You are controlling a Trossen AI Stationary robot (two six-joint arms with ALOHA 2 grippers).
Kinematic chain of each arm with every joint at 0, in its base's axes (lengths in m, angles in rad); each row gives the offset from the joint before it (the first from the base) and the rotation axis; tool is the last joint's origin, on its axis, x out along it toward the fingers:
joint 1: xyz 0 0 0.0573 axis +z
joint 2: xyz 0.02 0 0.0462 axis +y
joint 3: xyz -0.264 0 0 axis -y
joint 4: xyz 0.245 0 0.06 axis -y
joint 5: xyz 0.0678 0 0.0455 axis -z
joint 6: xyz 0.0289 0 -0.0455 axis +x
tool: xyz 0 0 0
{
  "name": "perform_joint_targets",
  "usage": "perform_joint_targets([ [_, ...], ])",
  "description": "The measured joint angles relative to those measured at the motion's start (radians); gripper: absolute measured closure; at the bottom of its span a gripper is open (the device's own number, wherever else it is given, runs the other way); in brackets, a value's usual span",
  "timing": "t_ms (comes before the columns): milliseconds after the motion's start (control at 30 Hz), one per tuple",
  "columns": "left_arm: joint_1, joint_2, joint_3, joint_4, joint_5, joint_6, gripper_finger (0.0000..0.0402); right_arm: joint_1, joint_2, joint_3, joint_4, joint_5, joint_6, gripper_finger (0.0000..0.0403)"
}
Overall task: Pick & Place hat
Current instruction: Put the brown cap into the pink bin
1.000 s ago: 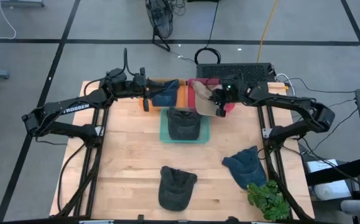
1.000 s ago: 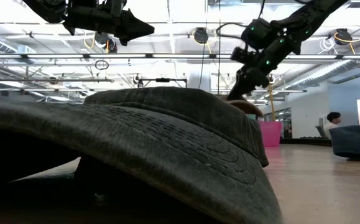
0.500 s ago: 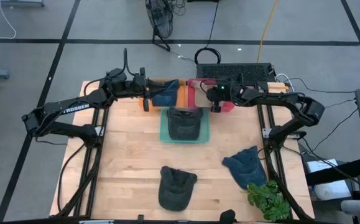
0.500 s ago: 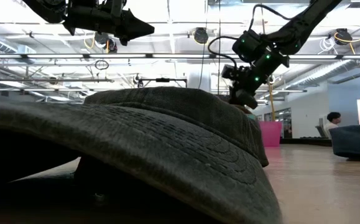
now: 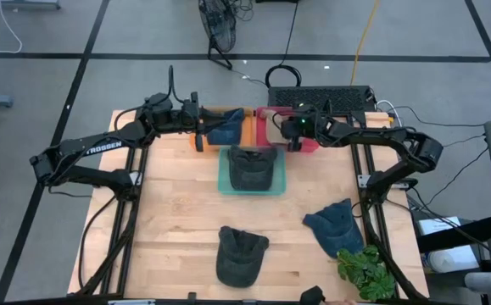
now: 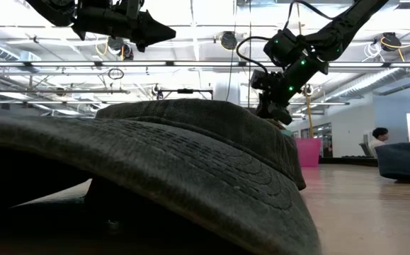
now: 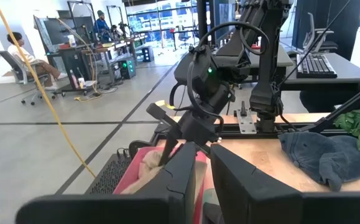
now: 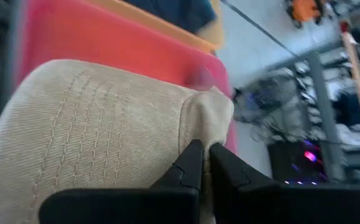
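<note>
- Tan stitched cloth cap point(image 8: 99, 130) sits over the pink plastic bin point(image 8: 105, 43), pinched at its edge.
- Dark grey cap point(image 5: 250, 167) lies in the teal tray point(image 5: 225, 174).
- Navy cap point(image 5: 225, 129) rests in the orange bin point(image 5: 246, 127).
- Charcoal cap point(image 5: 239, 253) and blue cap point(image 5: 336, 224) lie on the wooden bench point(image 5: 177, 212), well apart.

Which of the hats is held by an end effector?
The tan hat, pinched by the right end effector over the pink bin. The other hats lie in bins or loose on the table.
</note>
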Motion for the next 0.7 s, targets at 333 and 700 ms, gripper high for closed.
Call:
perform_joint_targets([
  [333,0.001,0.000,0.000,-0.001,0.000,-0.002,0.0339,0.019,0.000,0.000,0.058,0.100,-0.047,0.0403],
  [700,-0.005,0.000,0.000,-0.002,0.000,-0.004,0.0339,-0.042,0.004,-0.060,0.074,-0.077,0.056,0.0354],
])
